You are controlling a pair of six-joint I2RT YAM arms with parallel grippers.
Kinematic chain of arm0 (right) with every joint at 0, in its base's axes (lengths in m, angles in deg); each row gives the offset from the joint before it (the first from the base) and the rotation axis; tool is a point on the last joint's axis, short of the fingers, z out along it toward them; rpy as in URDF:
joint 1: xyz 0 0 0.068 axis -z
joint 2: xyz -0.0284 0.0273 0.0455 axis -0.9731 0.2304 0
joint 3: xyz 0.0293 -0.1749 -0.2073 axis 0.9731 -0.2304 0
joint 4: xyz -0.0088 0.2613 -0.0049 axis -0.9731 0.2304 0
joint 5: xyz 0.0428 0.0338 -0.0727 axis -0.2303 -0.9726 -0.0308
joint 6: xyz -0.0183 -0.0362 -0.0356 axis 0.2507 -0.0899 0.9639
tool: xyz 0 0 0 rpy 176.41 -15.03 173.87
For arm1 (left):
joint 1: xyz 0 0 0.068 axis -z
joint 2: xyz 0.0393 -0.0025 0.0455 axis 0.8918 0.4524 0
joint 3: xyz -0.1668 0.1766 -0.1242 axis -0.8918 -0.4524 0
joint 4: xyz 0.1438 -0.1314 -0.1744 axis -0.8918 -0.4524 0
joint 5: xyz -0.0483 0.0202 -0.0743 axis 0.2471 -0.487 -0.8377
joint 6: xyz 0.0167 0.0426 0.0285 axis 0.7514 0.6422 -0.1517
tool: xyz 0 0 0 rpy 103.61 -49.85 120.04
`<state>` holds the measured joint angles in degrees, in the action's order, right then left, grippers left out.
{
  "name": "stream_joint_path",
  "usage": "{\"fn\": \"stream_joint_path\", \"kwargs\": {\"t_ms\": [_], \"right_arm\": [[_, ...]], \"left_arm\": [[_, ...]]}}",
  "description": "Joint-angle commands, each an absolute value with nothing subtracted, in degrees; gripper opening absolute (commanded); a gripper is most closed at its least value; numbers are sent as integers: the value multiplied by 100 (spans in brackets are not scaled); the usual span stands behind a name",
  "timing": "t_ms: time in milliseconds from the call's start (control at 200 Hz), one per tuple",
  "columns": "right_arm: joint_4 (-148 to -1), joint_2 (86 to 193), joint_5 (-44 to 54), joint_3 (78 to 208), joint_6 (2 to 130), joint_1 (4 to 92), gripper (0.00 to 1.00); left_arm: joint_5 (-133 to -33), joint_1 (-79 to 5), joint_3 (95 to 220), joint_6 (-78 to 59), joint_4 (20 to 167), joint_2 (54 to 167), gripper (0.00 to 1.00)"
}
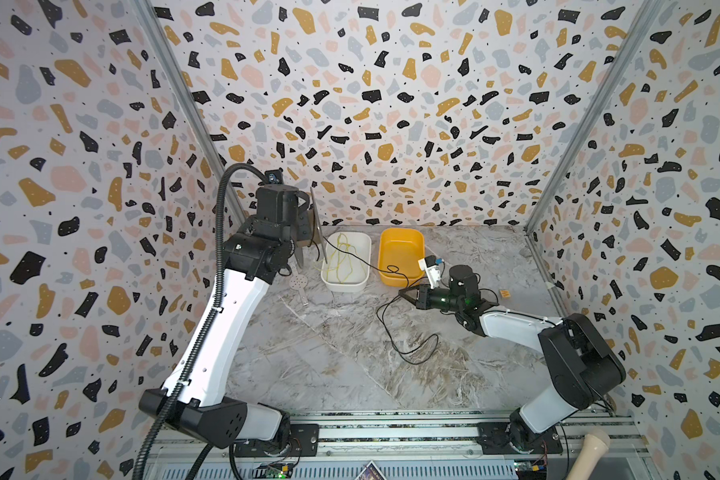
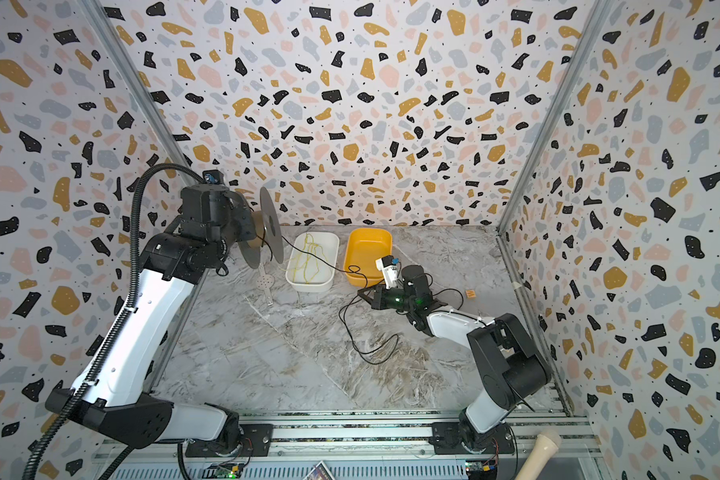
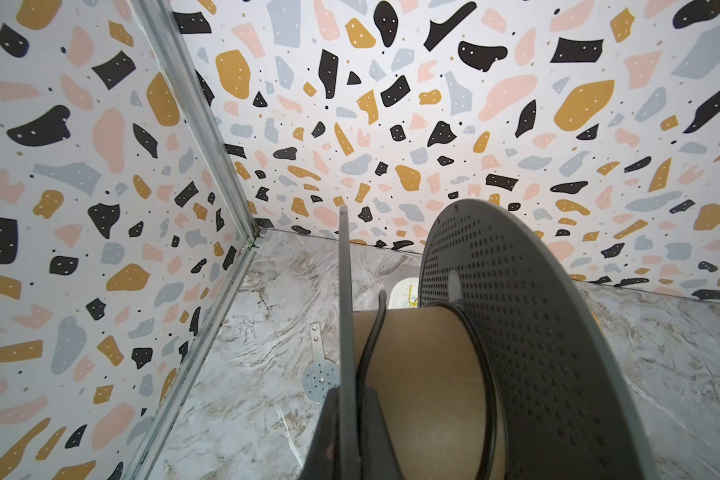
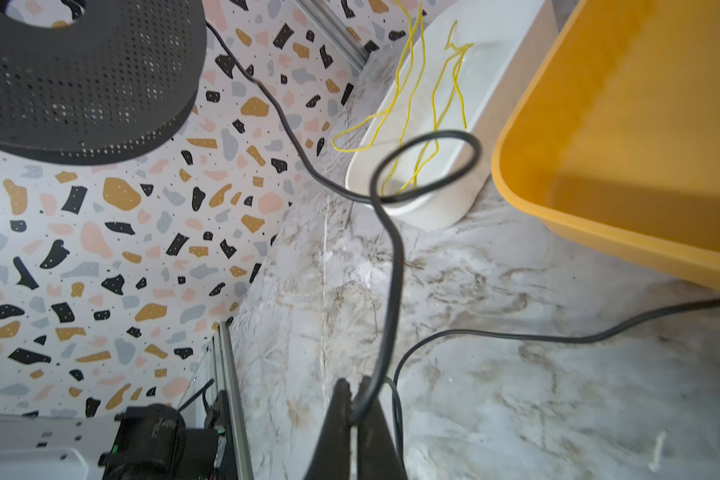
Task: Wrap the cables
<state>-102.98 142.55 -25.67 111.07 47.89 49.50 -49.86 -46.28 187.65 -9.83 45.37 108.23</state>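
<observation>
The right claw (image 4: 353,390) is pressed together on the thin black cable (image 4: 393,270), which leaves its tips, curls in one loop just ahead and runs on to the grey perforated spool with a cardboard core (image 3: 516,332). The left claw (image 3: 347,399) pinches that spool's thin flange, with cable turns just beside it.

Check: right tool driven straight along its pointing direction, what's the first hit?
Probably the white tray, its near end, past the black cable loop the right tool pinches. Depth is unclear; it might skim past.
</observation>
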Motion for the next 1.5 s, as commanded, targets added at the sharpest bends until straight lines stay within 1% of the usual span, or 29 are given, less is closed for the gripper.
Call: {"fn": "stream_joint_path", "kwargs": {"t_ms": [0, 170, 260, 395, 556, 626, 771, 786, 806, 821, 931, 986, 1026, 1056, 1086, 1111, 1246, 1337, 1497], "right_arm": [[-9562, 13827, -3401, 10906, 5627, 5200, 0], [-9139, 13643, -3382, 10663, 5822, 5795, 0], [-9254, 13470, -3274, 10403, 5653, 6104, 0], [-9915, 13083, -3256, 9852, 5083, 6731, 0], [-9746, 12692, -2905, 9651, 4955, 7453, 0], [-9619, 12537, -2768, 9623, 4975, 7617, 0], [-9299, 12520, -2623, 9678, 5152, 7565, 0], [-9269, 12549, -2600, 9682, 5172, 7563, 2], [-9199, 12594, -2560, 9679, 5200, 7545, 7], [-9181, 12613, -2528, 9680, 5215, 7538, 8], [-9184, 12739, -2455, 9608, 5359, 7384, 9], [-9172, 12696, -2356, 9604, 5452, 7226, 13], [-9099, 12620, -2208, 9631, 5544, 7090, 17], [-9016, 12571, -2063, 9669, 5612, 7006, 24], [-8922, 12521, -1923, 9723, 5677, 6931, 34], [-8857, 12470, -1799, 9762, 5715, 6877, 40], [-8819, 12221, -1487, 9901, 5849, 6700, 64], [-8895, 12171, -1455, 10072, 6030, 6455, 72], [-8992, 12417, -1101, 10513, 6816, 5642, 79]], "left_arm": [[-4991, -4759, 19047, -1090, 4972, 10775, 0], [-5066, -4854, 19234, -1121, 4898, 10847, 0], [-5055, -4869, 19268, -1108, 4892, 10835, 0], [-5081, -4869, 19167, -1106, 4918, 10790, 0], [-5121, -4873, 19109, -1127, 4950, 10759, 0], [-5124, -4869, 19119, -1124, 4949, 10761, 0], [-5398, -4873, 19037, -1195, 5036, 10716, 0], [-5440, -4870, 19017, -1195, 5054, 10699, 0], [-5503, -4869, 19002, -1195, 5089, 10685, 0], [-5553, -4869, 18970, -1195, 5125, 10672, 0], [-5885, -4869, 18767, -1196, 5365, 10518, 0], [-5982, -4869, 18725, -1157, 5406, 10482, 0], [-6019, -4869, 18724, -1143, 5407, 10473, 0], [-6069, -4869, 18721, -1127, 5407, 10469, 0], [-6143, -4870, 18715, -1100, 5415, 10451, 0], [-6210, -4873, 18708, -1090, 5424, 10449, 0], [-6723, -4863, 18505, -1085, 5571, 10332, 0], [-6896, -4867, 18345, -1122, 5633, 10252, 0], [-6996, -4866, 18234, -1138, 5601, 10176, 0]]}}
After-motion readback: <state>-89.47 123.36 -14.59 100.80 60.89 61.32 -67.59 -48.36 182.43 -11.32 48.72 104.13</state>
